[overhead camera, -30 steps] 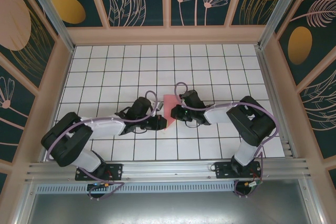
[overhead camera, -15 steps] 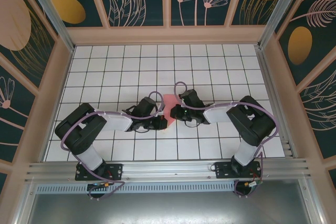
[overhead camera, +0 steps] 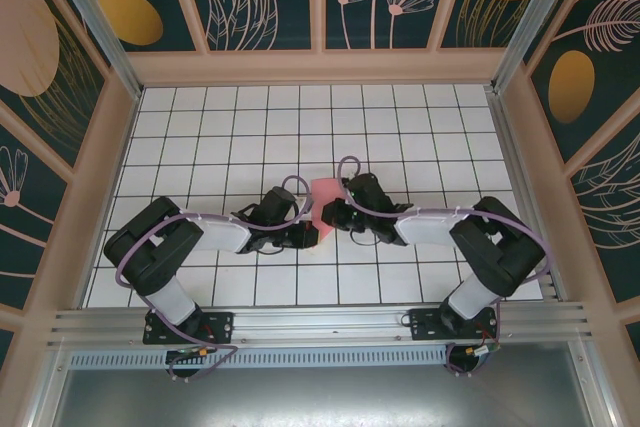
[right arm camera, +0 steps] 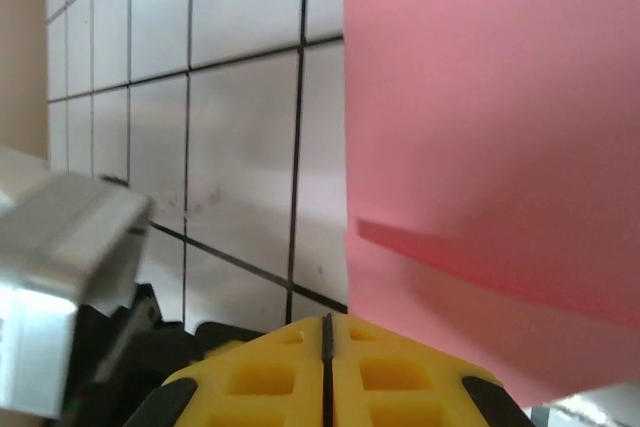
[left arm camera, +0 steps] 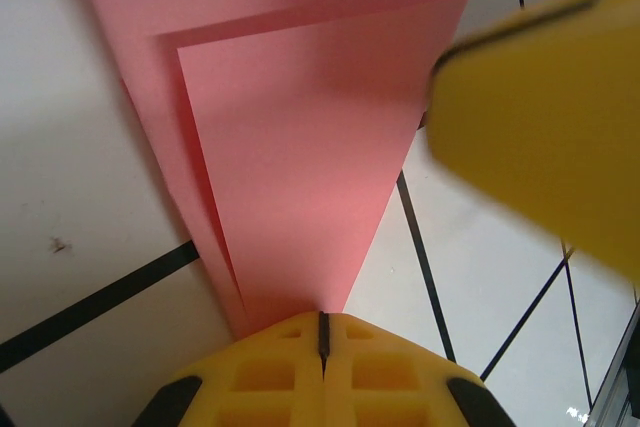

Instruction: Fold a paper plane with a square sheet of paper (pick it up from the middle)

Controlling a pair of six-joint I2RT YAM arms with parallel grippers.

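Dead centre of the white tiled tabletop with black grid lines (overhead camera: 200, 137): a folded pink paper sheet (overhead camera: 322, 195), a smaller flap lying on top of its larger layer. Left of it and a touch nearer the front edge, the black left gripper with yellow fingers (overhead camera: 306, 235), the sheet's near tip caught between those fingers. Reaching in from the right, its fingers over the sheet, the matching right gripper (overhead camera: 333, 211), slightly farther back than the left one.
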